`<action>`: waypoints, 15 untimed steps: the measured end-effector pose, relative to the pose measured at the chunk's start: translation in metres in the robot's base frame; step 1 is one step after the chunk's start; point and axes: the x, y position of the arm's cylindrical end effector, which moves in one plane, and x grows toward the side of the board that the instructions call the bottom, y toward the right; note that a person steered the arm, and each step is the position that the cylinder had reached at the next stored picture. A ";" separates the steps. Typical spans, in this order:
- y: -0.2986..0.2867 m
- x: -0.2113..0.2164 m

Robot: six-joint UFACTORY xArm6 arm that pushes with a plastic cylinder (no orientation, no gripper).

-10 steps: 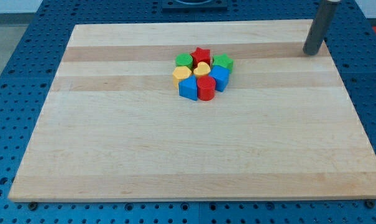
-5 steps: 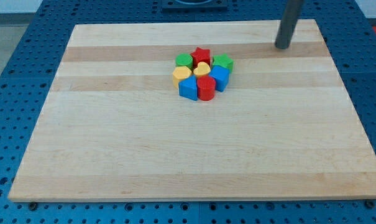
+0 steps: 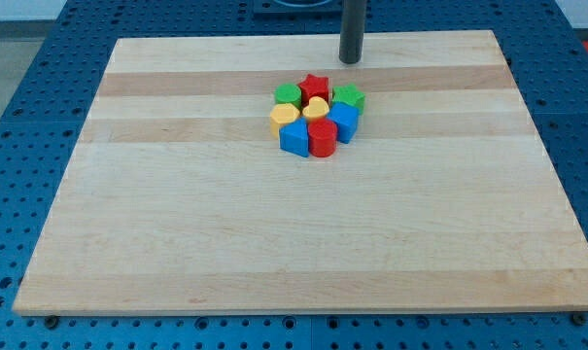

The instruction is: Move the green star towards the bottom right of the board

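No text, label, brand, number or sign can be read anywhere here.

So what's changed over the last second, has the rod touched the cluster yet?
Only my tip has moved: it slid along the board's top edge from the view's right toward the left, and now sits just above the green star, apart from it. No contact yet. The cluster is unchanged: red star, other green block, yellow heart and hexagon, blue blocks and red cylinder all kept their places.
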 end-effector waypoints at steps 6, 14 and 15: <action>0.012 0.103; 0.022 0.250; 0.014 0.267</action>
